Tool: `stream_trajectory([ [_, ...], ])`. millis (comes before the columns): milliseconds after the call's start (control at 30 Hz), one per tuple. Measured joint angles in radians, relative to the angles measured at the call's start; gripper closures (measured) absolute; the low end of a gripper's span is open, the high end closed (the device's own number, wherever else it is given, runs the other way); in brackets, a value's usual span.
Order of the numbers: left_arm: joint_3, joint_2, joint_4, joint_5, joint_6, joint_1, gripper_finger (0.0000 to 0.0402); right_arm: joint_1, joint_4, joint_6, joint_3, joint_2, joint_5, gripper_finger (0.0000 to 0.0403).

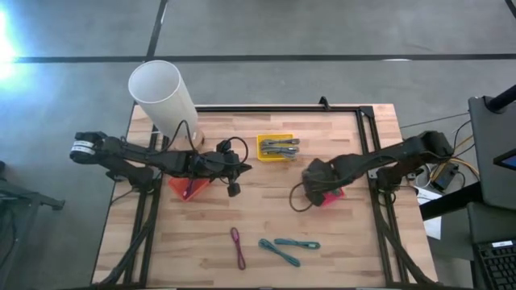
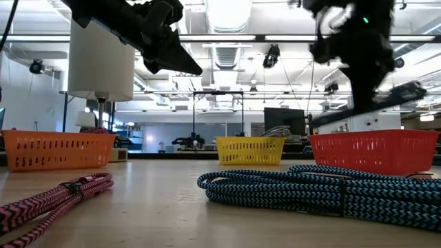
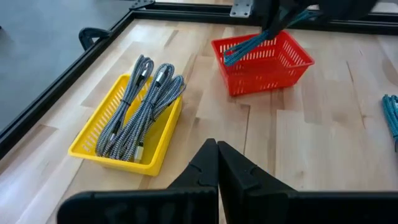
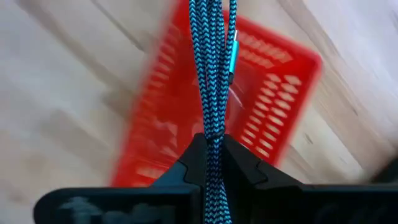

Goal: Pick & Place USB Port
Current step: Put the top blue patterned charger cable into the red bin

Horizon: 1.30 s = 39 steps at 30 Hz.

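My right gripper [image 4: 213, 140] is shut on a teal braided USB cable [image 4: 212, 56] and hovers over the red basket [image 1: 332, 196] at the table's right. In the left wrist view the same cable [image 3: 260, 40] slants across that basket [image 3: 264, 62]. My left gripper [image 3: 217, 163] is shut and empty; it hangs above the table's middle left [image 1: 234, 171], beside the yellow basket [image 1: 276, 148]. Two more teal cables [image 1: 289, 246] and a pink one [image 1: 238, 246] lie flat on the wood near the front edge. My right gripper pinches the folded teal cable bundle [image 4: 212, 123] between its two fingers, several strands side by side. The fingers point steeply down from above and the strands run across them. The cable sticks out on both sides of the gripper over the red basket [image 4: 249, 112]; a metal plug [image 4: 231, 53] shows partway along.
The yellow basket [image 3: 124, 127] holds several grey braided cables. An orange basket [image 1: 187, 188] with a pink cable stands under my left arm. A tall white cylinder [image 1: 163, 95] rises at the far left corner. A black frame [image 1: 367, 121] borders the table's far and right sides.
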Motion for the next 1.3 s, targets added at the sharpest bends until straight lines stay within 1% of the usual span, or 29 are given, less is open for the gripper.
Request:
stream_trajectory([
  [167,0.000,0.000,0.002,0.000,0.000,0.000,0.0401,-0.005,0.033,0.027,-0.127,-0.048,-0.005,0.0378],
  [333,0.000,0.000,0.002,0.000,0.000,0.000,0.0401,-0.005,0.088,0.013,-0.186,-0.051,-0.079,0.0366],
  [400,0.000,0.000,0.002,0.000,0.000,0.001,0.0401,-0.005,0.115,-0.010,-0.198,-0.050,-0.083,0.0362],
  [500,0.000,0.000,0.002,0.000,0.004,0.001,0.0401,-0.006,0.161,-0.055,-0.201,-0.050,-0.081,0.0363],
  [600,0.000,0.000,0.002,0.000,0.005,0.002,0.0401,-0.007,0.203,-0.106,-0.201,-0.050,-0.051,0.0365],
  [900,0.000,0.000,0.002,0.000,0.005,0.002,0.0401,-0.008,0.236,-0.127,-0.202,-0.050,-0.048,0.0354],
  [1033,0.000,0.000,0.002,0.000,0.005,0.002,0.0401,-0.008,0.236,-0.127,-0.202,-0.050,-0.050,0.0341],
  [1300,0.000,0.000,0.002,0.000,0.005,0.002,0.0401,-0.008,0.235,-0.139,-0.202,-0.050,-0.051,0.0299],
])
